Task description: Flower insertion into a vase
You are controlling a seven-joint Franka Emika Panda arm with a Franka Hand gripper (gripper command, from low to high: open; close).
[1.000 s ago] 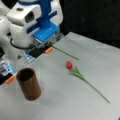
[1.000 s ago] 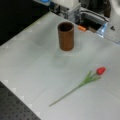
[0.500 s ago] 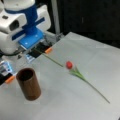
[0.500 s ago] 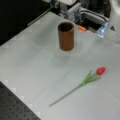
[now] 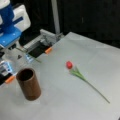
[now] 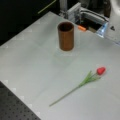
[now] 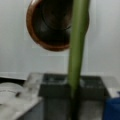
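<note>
Worktop (image 6: 32,62): a pale grey surface that is carrying the vase and the flower in both front views.
Flower (image 6: 87,80): is lying flat in the open middle of the worktop, its red bud pointing toward the arm's edge and its stem tip trailing toward the opposite edge. Nothing is touching it.
Vase (image 6: 66,36): is standing upright, mouth open, nearer the arm's edge of the worktop. It is well apart from the flower and nothing is showing inside it.
Gripper (image 5: 30,56): is hovering high over the arm's edge of the worktop, just beyond the vase and far from the flower. It is standing almost shut.
Green stem (image 7: 76,50): in the wrist view it is running up the middle, close to the camera, across the vase's mouth. The gripper is clamping it.
Risk: probably the vase is the weak point, since it is standing free and a sideways brush by the gripper could be tipping or sliding it.
Risk: the flower's stem is looking thin and straight, so a grip set off-centre may be letting it swing and catch on the vase's rim.
</note>
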